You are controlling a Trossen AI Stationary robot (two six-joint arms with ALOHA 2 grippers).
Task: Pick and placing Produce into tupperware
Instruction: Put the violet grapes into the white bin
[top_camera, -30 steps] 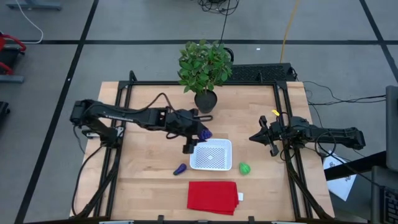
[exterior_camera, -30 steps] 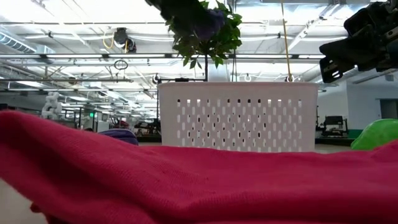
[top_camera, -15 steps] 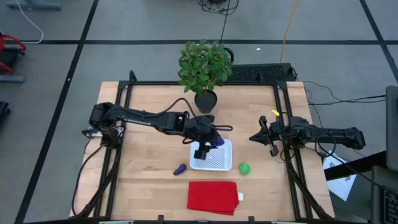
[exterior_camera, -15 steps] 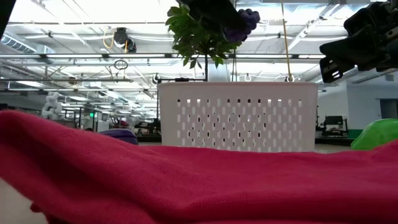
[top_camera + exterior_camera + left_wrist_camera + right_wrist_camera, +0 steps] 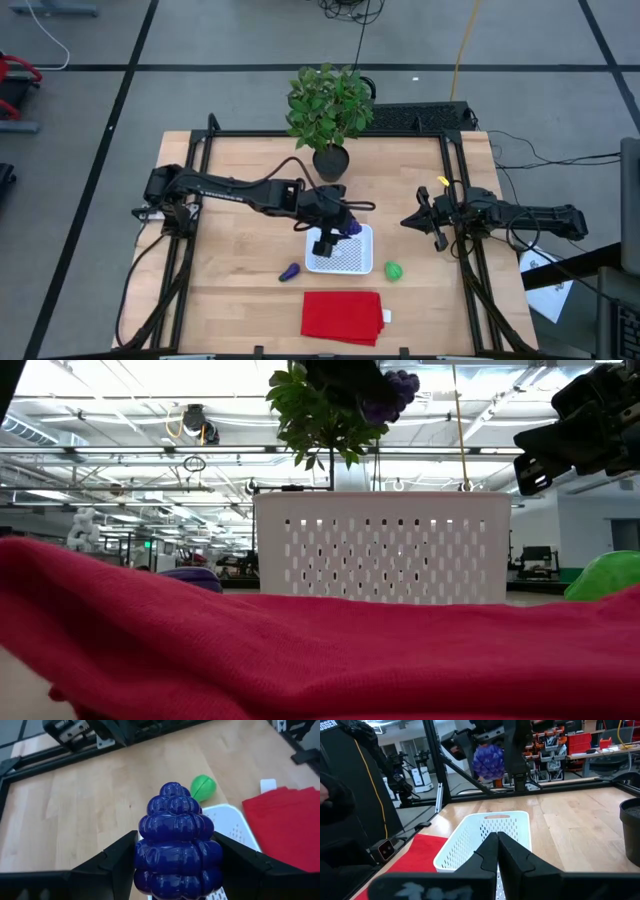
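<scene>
Wooden table now has the left gripper, clamped on purple toy grapes, carried over the white tupperware for dropping; the right gripper waits closed.

The grapes look like shiny, smooth purple plastic, all bumpy. The basket is white plastic full of little holes. The cloth is soft, dull red fabric. The table is pale, smooth wood. The green ball shines a little.
</scene>
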